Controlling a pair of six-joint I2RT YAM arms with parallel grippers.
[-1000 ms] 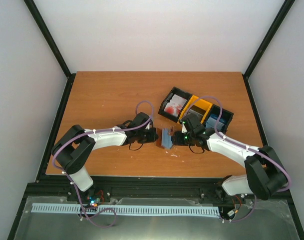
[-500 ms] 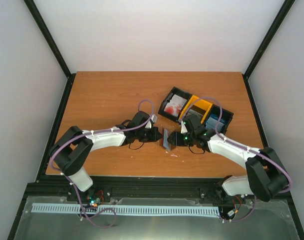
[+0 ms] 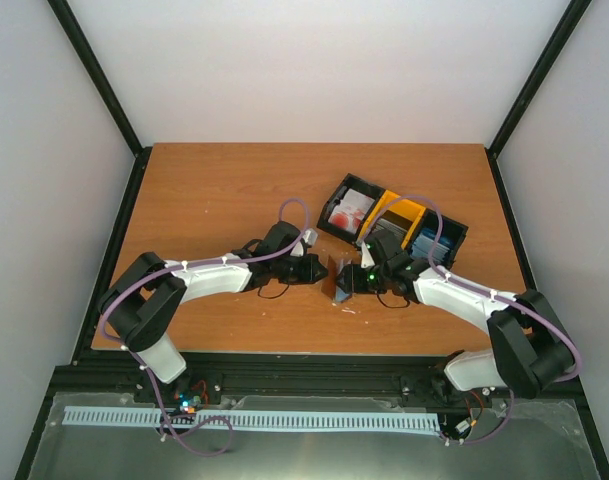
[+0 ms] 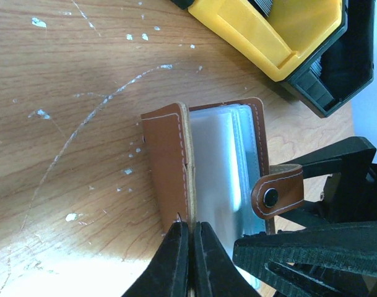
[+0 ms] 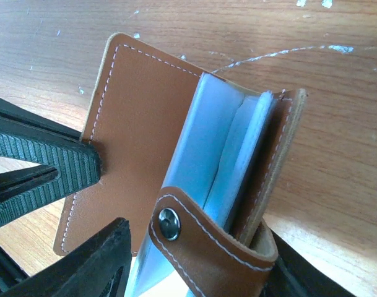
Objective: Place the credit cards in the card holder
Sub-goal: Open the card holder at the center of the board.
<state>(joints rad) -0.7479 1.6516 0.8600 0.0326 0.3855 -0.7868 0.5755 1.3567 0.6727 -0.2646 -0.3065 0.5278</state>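
Top external view shows me both arms reaching inward over the table [image 3: 214, 200], and their tips meet a little right of its middle, where the card holder [image 3: 336, 279] stands on its edge between them. The left gripper [image 3: 320, 270] comes to it from the left side and the right gripper [image 3: 353, 281] from the right side. Behind them, toward the far right, lies a slanted row of bins: a black bin [image 3: 326, 218] holding credit cards [image 3: 352, 207] that are white with red, then a yellow bin [image 3: 404, 211], then a second black bin [image 3: 454, 236] with something blue inside, which I cannot identify from here. In the left wrist view the holder is opened like a book, with the pale blue-grey lining [image 4: 219, 161] showing between the two brown covers. The left gripper's jaws are pressed together on the edge of the left cover [image 4: 166, 167], so this gripper pinches the leather firmly. The wood around it carries pale scratches and small white flecks. In the right wrist view the snap tab [image 5: 203, 238] curls across the lower end of the holder, with its metal stud facing the camera. The right gripper's jaws stand wide apart, one on each side of that end, and the tab lies between them. I cannot tell whether either of its pads really touches the leather.
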